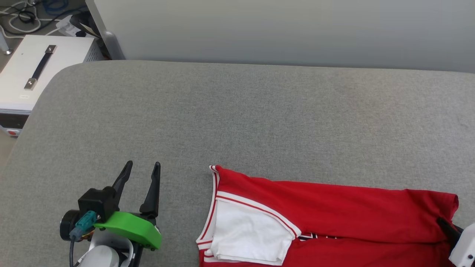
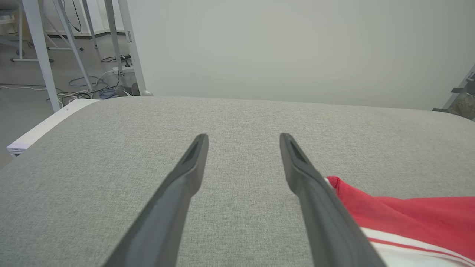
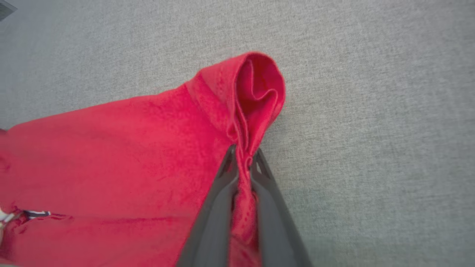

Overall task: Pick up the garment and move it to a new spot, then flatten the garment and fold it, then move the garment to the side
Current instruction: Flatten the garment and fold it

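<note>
Far left, off the table: a white case (image 1: 33,74) with a black strap handle. Loose cables (image 1: 22,18) lie on the floor behind it.

The table (image 1: 259,111) has a grey fabric top with a rounded far-left corner. A pale wall (image 1: 278,29) runs along its far edge.

Lower left: the left end effector (image 1: 143,163) is above bare fabric, its fingers well apart with nothing between them. A green cover (image 1: 130,226) sits at its wrist.

Centre to right: the garment (image 1: 334,207), red, lies along the near edge of the table. It is near the left end effector but apart from it. At the garment's left end a white sleeve (image 1: 248,233) with red-and-white striped trim lies flat on top. A sliver of black lettering (image 1: 315,236) shows under a fold of red cloth.

Far right: the right end effector (image 3: 243,152) has its fingers pressed together on the garment's right-hand corner. Red cloth is pinched between them and bunches into a rolled fold just past the tips. Whether that corner is raised off the table cannot be told.
</note>
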